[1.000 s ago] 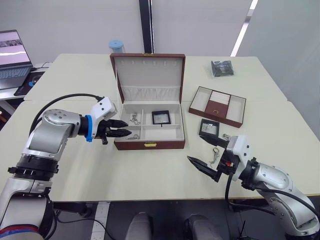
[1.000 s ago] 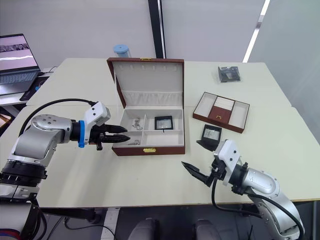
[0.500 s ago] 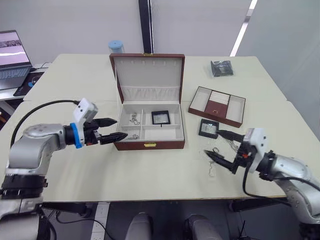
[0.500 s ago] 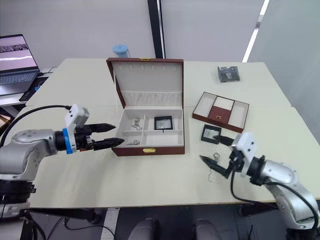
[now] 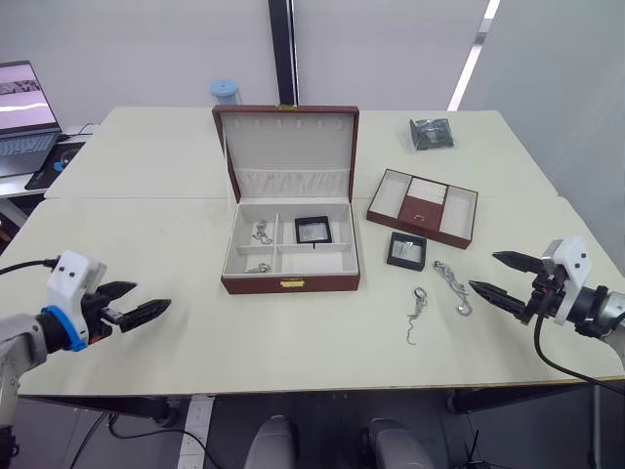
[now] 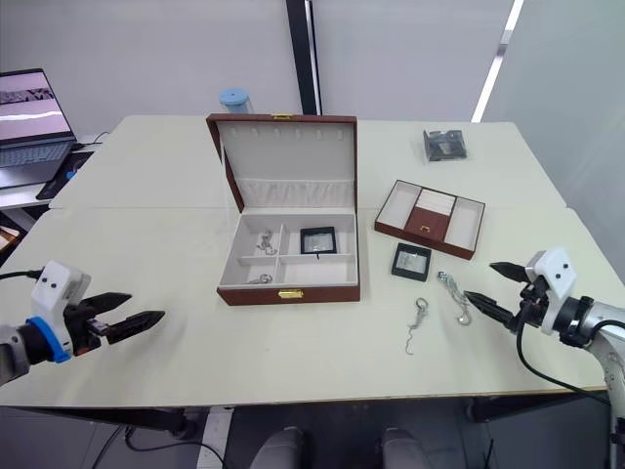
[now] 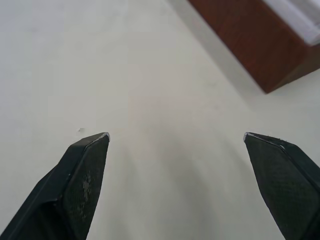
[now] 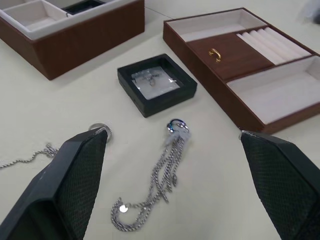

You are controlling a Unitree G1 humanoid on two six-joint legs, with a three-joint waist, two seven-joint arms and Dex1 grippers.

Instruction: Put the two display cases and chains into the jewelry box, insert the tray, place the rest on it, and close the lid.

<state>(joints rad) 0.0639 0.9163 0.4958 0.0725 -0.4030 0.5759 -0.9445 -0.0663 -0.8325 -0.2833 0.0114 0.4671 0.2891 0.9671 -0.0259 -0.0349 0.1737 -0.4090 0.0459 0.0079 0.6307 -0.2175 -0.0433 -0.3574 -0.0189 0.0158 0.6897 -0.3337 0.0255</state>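
The left gripper hangs over bare table near the front left edge, its two fingers spread apart and holding nothing, well away from the jewelry box. The box sits in the middle of the table with its lid standing up. Inside, one display case lies in a back compartment, and two chains rest in the left compartments, one chain at the back and one chain at the front. To the right of the box, the second display case lies flat on the table, just in front of the tray, which is empty. It looks stiff and light, so pinching it by two opposite edges should work. Near it lie a thin chain and a thicker bunched chain. These are floppy and slippery and will likely droop, so the ring or hook end is probably the best spot to pinch. The right gripper hovers past the chains, near the right edge, its fingers spread wide and empty.
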